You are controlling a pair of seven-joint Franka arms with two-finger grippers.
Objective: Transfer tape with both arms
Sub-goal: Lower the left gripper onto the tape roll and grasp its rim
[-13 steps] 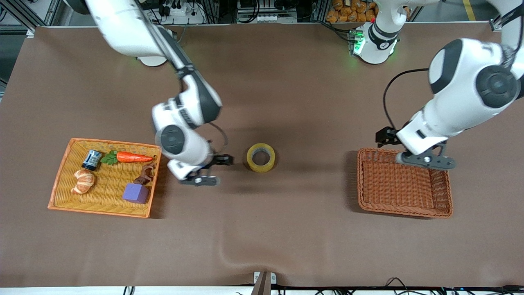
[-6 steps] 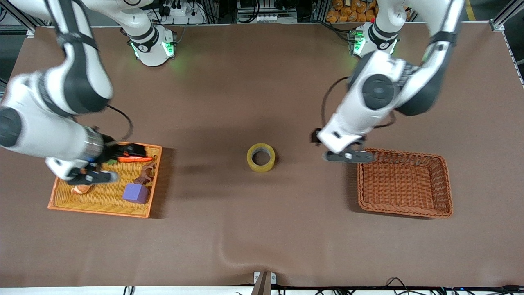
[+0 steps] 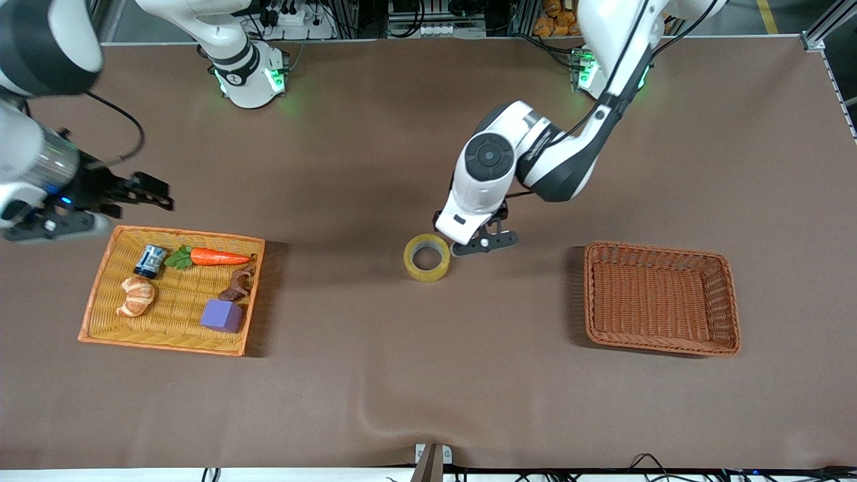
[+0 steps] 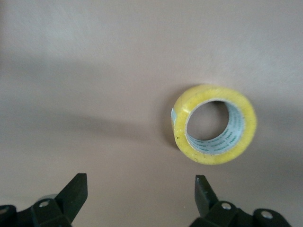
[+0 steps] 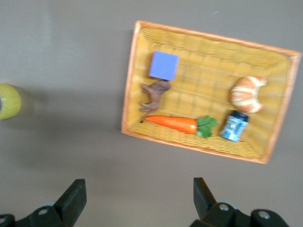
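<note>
hiding beside the tape [image 3: 426,258], left claw [image 3: 483,242] tips under its wrist

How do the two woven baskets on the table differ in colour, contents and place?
The yellow-orange basket is light and shallow; the reddish-brown basket is darker with taller walls.
The yellow-orange basket holds a carrot, a croissant, a purple cube, a small can and a brown piece; the reddish-brown basket holds nothing.
The yellow-orange basket sits toward the right arm's end, the reddish-brown basket toward the left arm's.
Both are rectangular and woven.
</note>
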